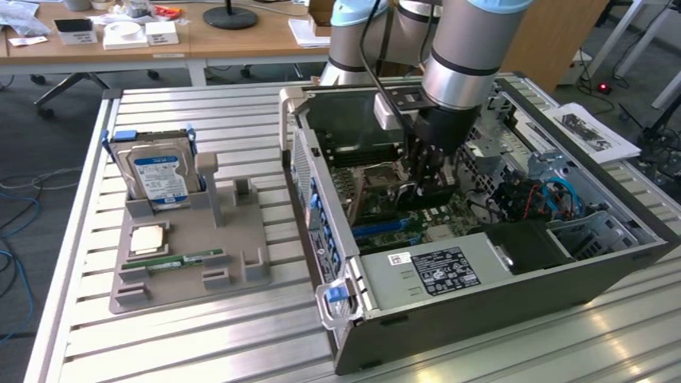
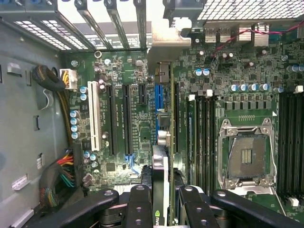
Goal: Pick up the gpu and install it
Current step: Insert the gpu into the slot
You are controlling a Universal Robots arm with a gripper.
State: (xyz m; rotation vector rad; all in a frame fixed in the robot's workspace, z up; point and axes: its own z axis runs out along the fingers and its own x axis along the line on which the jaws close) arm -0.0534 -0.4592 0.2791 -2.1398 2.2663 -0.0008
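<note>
My gripper [image 1: 427, 185] reaches down into the open computer case [image 1: 553, 291], over the green motherboard [image 1: 372, 195]. It is shut on the gpu [image 1: 417, 201], which shows as a dark card below the fingers. In the wrist view the gpu [image 2: 161, 161] stands edge-on between my black fingers [image 2: 138, 204], and the gripper [image 2: 164, 206] clamps both of its faces. Its silver end bracket [image 2: 164, 45] sits at the case's slotted rear wall. The card's edge lines up over the blue slot [image 2: 158, 95]; whether it is seated I cannot tell.
Beside the card are black expansion slots [image 2: 118, 118], a white slot [image 2: 96, 114], the bare CPU socket [image 2: 247, 156] and cable bundles [image 2: 61, 175]. At the exterior view's left a grey tray [image 1: 239, 263] holds a hard drive [image 1: 159, 177], a CPU [image 1: 147, 238] and a memory stick [image 1: 186, 259].
</note>
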